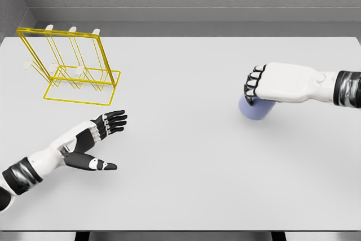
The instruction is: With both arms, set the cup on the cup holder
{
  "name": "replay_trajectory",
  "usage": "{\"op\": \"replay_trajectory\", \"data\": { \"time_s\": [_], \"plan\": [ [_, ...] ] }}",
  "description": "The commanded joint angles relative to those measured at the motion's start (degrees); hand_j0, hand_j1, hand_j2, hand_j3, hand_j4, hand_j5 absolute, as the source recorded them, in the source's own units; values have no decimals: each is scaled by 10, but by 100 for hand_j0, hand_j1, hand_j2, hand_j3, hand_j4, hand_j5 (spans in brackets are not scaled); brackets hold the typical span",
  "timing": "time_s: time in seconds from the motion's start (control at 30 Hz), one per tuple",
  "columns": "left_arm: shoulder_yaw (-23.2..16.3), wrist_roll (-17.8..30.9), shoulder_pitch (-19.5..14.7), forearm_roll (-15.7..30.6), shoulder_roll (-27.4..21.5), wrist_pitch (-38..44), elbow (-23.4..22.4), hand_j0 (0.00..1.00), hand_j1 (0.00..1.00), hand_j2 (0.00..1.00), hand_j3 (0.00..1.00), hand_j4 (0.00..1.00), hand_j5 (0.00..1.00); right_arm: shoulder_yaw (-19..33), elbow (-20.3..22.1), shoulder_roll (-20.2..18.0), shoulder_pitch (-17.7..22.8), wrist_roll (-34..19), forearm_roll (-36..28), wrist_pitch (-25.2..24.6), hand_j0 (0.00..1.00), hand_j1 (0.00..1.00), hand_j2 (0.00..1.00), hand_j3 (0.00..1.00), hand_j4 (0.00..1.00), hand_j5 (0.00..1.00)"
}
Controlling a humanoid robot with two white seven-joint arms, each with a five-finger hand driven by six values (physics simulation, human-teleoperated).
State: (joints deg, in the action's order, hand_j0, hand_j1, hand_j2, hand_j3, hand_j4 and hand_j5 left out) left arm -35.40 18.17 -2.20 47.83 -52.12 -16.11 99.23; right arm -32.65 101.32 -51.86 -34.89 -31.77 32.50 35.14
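Right hand (pixel 260 86) apparently clasped over the lavender cup (pixel 255 109) — left hand (pixel 97 138) spread, empty, near the yellow cup holder (pixel 73 66).

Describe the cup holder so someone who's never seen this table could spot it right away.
Start at the white table and look to its far left corner. There stands the cup holder, a yellow wire rack with white-tipped pegs, beyond the left hand. It is the only yellow thing; the lavender cup sits far right under the right hand.
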Motion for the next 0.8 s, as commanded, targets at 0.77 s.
{"op": "replay_trajectory", "data": {
  "time_s": [0.77],
  "plan": [
    [1, -1, -2, 2, 2, 0, -4, 100, 100, 100, 100, 100, 100, -89, 1, 122, -40, -32, -2, -1, 46, 46, 46, 46, 46, 46]
  ]
}}
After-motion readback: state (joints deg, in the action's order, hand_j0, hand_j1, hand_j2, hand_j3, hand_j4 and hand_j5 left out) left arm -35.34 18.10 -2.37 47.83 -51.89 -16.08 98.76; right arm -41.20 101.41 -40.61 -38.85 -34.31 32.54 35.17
